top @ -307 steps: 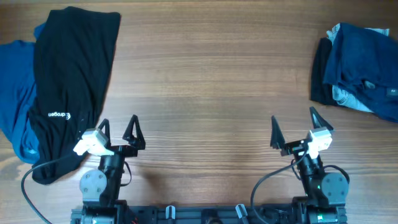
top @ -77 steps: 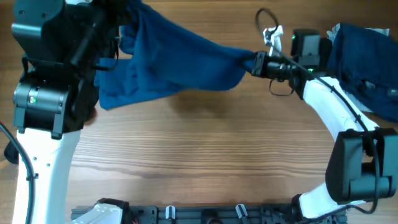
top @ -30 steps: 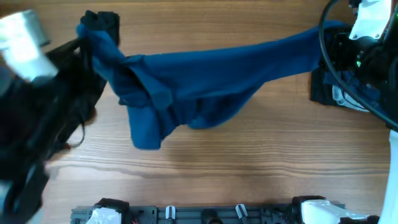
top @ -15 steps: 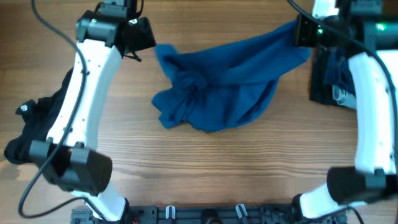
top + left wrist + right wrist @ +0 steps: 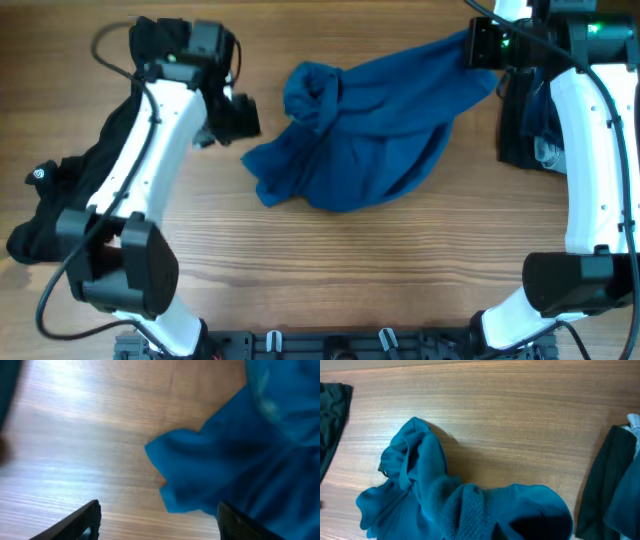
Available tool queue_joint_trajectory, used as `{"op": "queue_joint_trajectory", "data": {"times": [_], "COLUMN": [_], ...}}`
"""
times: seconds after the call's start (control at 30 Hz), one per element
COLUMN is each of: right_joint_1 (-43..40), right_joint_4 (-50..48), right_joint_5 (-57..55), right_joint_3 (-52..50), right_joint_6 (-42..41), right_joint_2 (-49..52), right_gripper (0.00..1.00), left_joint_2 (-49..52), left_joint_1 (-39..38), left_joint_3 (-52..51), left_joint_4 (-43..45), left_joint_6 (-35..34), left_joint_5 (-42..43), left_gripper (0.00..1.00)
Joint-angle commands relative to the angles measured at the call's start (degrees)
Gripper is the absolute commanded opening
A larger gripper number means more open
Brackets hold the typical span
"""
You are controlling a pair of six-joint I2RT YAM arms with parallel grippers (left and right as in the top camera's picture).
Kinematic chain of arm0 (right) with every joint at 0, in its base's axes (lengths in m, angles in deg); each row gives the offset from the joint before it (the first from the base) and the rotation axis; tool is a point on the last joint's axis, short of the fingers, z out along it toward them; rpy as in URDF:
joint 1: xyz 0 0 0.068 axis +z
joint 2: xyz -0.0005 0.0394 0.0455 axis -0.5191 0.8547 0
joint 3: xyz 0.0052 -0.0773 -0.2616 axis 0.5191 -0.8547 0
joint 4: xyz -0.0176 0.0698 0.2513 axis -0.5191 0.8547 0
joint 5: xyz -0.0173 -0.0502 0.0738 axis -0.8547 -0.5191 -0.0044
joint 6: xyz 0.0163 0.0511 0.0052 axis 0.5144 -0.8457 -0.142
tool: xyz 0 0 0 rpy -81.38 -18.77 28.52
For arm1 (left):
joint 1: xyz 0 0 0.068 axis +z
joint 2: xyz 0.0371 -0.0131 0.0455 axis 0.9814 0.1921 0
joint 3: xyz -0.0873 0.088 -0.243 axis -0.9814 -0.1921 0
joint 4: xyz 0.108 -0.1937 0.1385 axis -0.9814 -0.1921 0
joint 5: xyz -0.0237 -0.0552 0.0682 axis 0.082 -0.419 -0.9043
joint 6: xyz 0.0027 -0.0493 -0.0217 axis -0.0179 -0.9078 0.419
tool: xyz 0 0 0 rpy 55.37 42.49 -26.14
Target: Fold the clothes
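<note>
Blue T-shirt point(image 5: 370, 130) crumpled and bunched, one corner clamped in right gripper point(image 5: 480, 45); left gripper point(image 5: 158, 515) spread apart just beside it

In its wrist view, the right claw point(image 5: 478, 48) is hiding its fingers under the shirt point(image 5: 470, 505) bunched against it. The left claw point(image 5: 159, 522) is losing its fingers off the bottom edge, and the shirt ahead of it is blurring. The pile point(image 5: 530, 130) beside the right claw is lying partly under the arm point(image 5: 585, 130). Far from the left claw, the black garment point(image 5: 60, 200) is showing a white mark too small to read.
</note>
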Motion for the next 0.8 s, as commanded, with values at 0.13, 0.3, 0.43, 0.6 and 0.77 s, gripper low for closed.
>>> {"op": "queue_joint_trajectory", "data": {"times": [0.13,0.3,0.43,0.6,0.77], "right_joint_1": [-0.35,-0.35,-0.35,-0.35,-0.39], "right_joint_4": [0.13,0.28,0.20,0.04,-0.20], "right_joint_5": [1.66,1.66,1.68,2.08,2.05], "right_joint_3": [0.70,0.70,0.70,0.70,0.70], "right_joint_6": [2.38,2.62,3.48,3.50,3.65], "right_joint_2": [-0.57,-0.57,-0.57,-0.57,-0.57], "right_gripper": [0.04,0.04,0.05,0.04,0.04], "left_joint_2": [-0.22,0.57,2.62,6.38,6.51], "left_joint_1": [0.39,0.39,0.39,0.39,0.55], "left_joint_3": [-17.75,-22.32,-23.74,-23.78,-23.69], "left_joint_4": [21.90,28.44,29.94,32.76,35.43], "left_joint_6": [1.81,0.37,0.39,-0.07,-1.33], "left_joint_5": [7.41,9.79,9.79,9.77,9.33], "left_gripper": [0.79,0.82,0.79,0.45,0.04]}}
